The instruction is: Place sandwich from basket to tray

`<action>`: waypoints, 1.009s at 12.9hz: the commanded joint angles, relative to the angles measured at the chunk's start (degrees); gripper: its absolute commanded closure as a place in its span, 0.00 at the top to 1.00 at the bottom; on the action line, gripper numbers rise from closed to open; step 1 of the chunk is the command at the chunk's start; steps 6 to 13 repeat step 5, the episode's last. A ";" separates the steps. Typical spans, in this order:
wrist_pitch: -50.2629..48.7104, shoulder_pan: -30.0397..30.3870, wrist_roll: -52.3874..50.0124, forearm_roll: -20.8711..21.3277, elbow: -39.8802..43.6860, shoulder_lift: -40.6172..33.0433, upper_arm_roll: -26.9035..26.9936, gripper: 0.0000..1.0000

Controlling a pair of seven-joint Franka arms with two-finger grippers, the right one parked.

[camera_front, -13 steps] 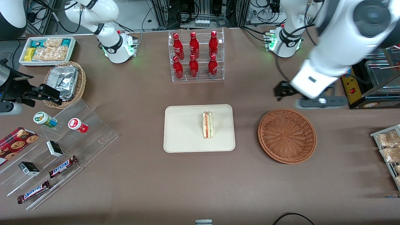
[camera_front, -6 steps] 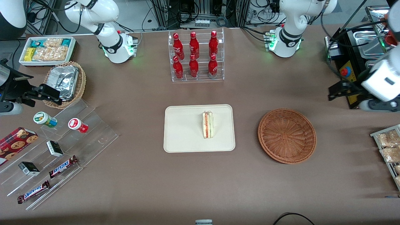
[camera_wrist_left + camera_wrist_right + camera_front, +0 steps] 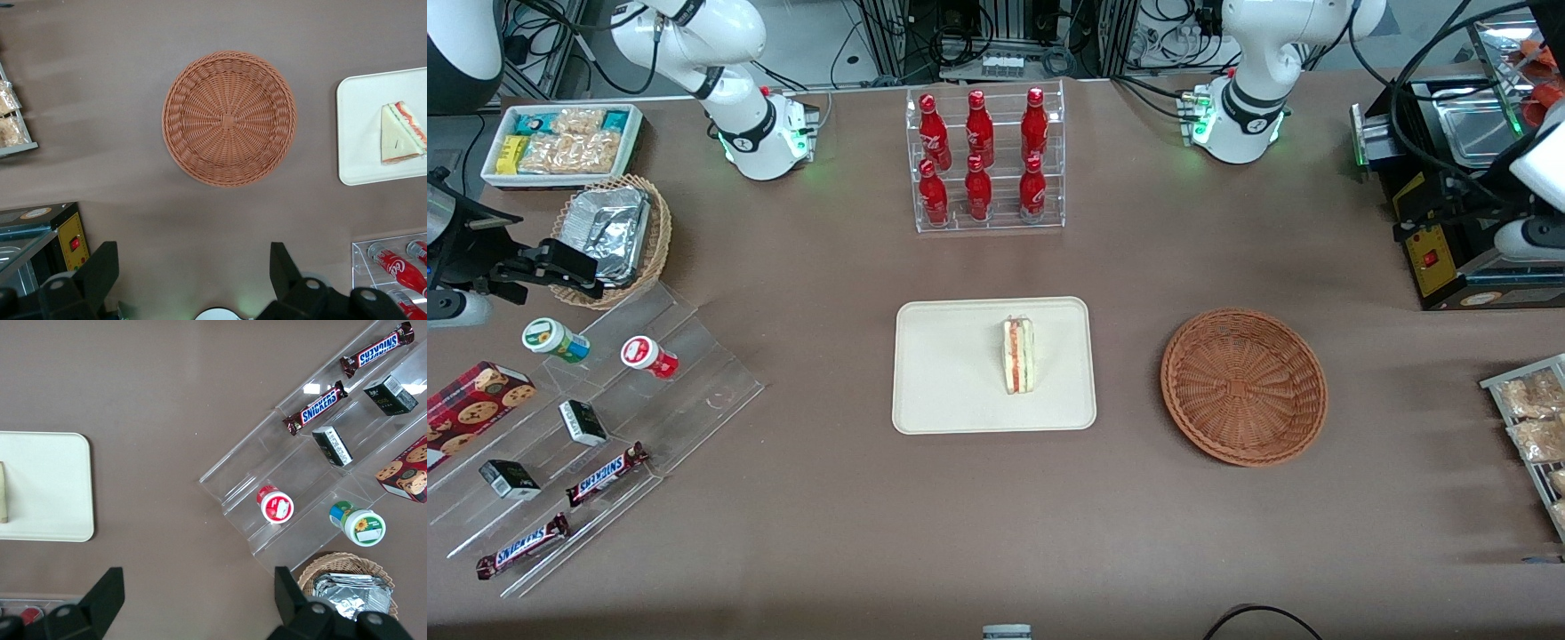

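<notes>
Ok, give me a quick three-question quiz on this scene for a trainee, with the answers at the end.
1. True or false: the sandwich lies in the basket.
2. The left gripper is raised near the working arm's end of the table. Its jaws are: A) shut on the sandwich, B) open and empty, C) shut on a bottle.
3. Fill in: the sandwich rests on the ___.

Key: 1 false; 2 B; 3 tray.

The sandwich (image 3: 1017,356) is lying on the tray (image 3: 947,373). The basket (image 3: 1244,386) is sitting beside the tray, toward the working arm's end of the desk (image 3: 996,516). The gripper (image 3: 192,270) is hanging high above the desk near the basket, jaws wide apart.
</notes>
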 commanded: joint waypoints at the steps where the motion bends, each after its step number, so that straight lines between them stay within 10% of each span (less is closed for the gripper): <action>1: 1.04 0.20 0.09 4.01 -1.25 0.00 -0.72 1.00; 13: 1.75 3.09 0.09 3.76 -1.34 0.09 -2.48 1.00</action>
